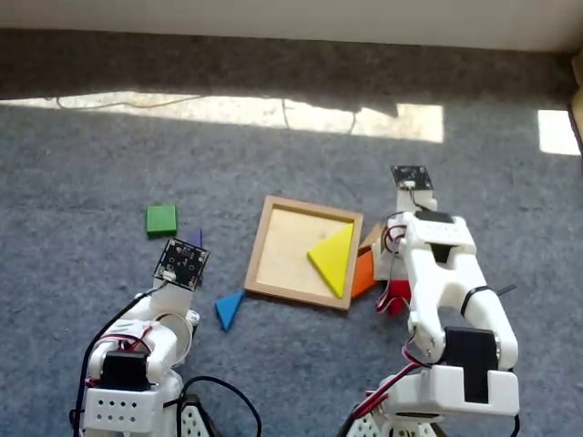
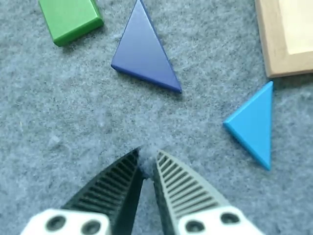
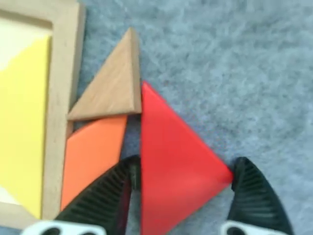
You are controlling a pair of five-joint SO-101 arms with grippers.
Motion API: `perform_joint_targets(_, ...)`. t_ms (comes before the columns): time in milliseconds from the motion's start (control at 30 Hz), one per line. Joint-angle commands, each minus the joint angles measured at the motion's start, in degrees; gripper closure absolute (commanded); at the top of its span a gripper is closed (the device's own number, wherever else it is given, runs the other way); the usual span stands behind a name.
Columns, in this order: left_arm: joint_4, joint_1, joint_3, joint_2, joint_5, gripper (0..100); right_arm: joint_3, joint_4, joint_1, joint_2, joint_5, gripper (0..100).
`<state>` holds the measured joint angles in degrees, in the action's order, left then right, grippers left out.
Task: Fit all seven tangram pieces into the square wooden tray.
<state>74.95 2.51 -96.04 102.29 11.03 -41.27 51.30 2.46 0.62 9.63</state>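
The square wooden tray [image 1: 260, 250] lies mid-carpet with a yellow triangle [image 1: 335, 258] inside it. Just outside its right rim sit a wooden triangle [image 3: 112, 93], an orange piece [image 3: 90, 156] and a red triangle [image 3: 176, 166]. My right gripper [image 3: 183, 169] is open, with one finger on each side of the red triangle, which lies flat on the carpet. Left of the tray lie a green square [image 2: 71, 18], a dark blue triangle [image 2: 144, 54] and a light blue triangle [image 2: 254, 125]. My left gripper [image 2: 146, 157] is shut and holds nothing, a short way from the dark blue triangle.
The grey carpet [image 1: 82, 182] runs wide to the left and behind the tray. A sunlit strip [image 1: 273, 111] crosses the far side. Black cables [image 1: 219, 387] trail near the left arm's base.
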Motion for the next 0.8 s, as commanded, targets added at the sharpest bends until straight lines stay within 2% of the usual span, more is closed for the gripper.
perform_joint_targets(0, 0.2, 0.7, -1.2, 0.7, -0.1, 99, 1.8, 0.9, 0.1, -0.7, 0.4, 79.9)
perform_joint_targets(367, 0.2, 0.7, -1.2, 0.7, -0.1, 99, -0.7, 2.0, 2.5, 11.5, 0.9, 80.0)
perform_joint_targets(767, 0.2, 0.7, -1.2, 0.7, -0.1, 99, -3.9, 2.0, 2.7, 17.0, 0.6, 80.1)
